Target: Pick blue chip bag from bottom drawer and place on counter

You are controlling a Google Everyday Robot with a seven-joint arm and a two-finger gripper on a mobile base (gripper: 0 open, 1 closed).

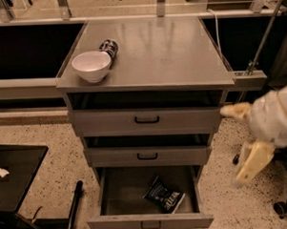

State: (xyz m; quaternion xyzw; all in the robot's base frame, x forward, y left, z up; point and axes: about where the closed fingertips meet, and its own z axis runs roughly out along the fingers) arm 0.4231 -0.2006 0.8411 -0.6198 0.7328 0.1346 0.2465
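Observation:
The blue chip bag lies crumpled on the floor of the open bottom drawer, right of its middle, with its white lettering facing up. The counter is the grey top of the cabinet above. My gripper hangs in the air to the right of the cabinet, level with the two upper drawers. It is well above and to the right of the bag and touches nothing.
A white bowl and a dark patterned can lying on its side sit at the counter's left. The two upper drawers are slightly open. A black flat case and a black pole are on the floor at left, and a chair base at right.

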